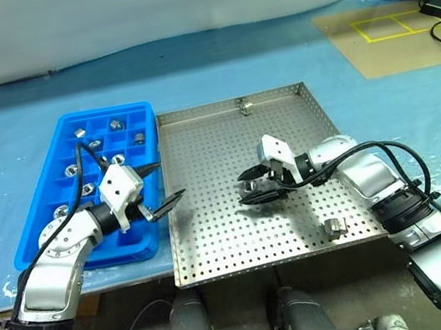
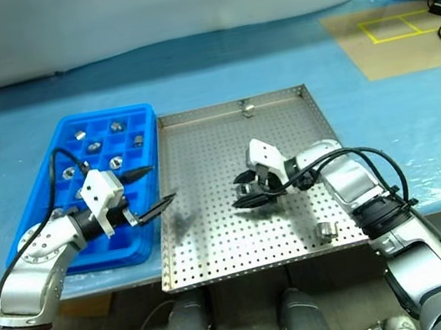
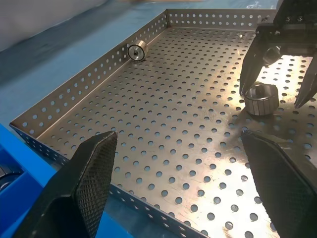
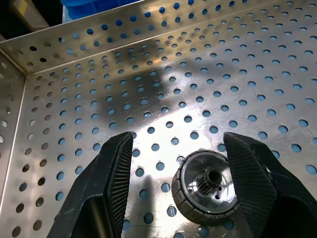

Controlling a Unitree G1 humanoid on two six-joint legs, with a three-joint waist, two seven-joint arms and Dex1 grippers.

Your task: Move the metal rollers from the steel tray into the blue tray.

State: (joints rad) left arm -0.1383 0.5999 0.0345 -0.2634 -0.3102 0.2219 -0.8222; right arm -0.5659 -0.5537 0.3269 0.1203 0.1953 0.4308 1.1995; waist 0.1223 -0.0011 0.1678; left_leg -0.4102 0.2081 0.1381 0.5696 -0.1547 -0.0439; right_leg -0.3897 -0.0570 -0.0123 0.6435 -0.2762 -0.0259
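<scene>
1. Blue tray [image 1: 45, 232] on the far left, directly under and behind the left gripper; several metal rollers [image 1: 115, 124] sitting singly in its square compartments, mostly in the rows farthest from the robot.
2. Left gripper [image 1: 159, 185] hovering over the seam where the blue tray meets the steel tray, fingers spread wide, nothing between them, tips pointing toward the right gripper.
3. Steel tray [image 1: 216, 242] just right of the left gripper's tips, its perforated floor stretching under both grippers.
4. Roller at the far rim [image 1: 244, 108], lying against the perforated wall well beyond both grippers, seen in the left wrist view as a small ring against the wall [image 3: 137, 50].
5. Right gripper [image 1: 249, 187] low over the middle of the steel tray, tips pointing back toward the left gripper, fingers parted about halfway.
6. Roller between the right fingers [image 4: 207, 187], resting on the tray floor with its toothed centre hole facing up, a gap visible only on the left finger's side, so straddled but not clamped; the same roller seen from the left wrist view [image 3: 262, 98] with the black fingers [image 3: 250, 69] standing either side.
7. Another roller [image 1: 335, 227] lying near the steel tray's near-right corner, beside the right forearm and well behind that gripper's tips.
</scene>
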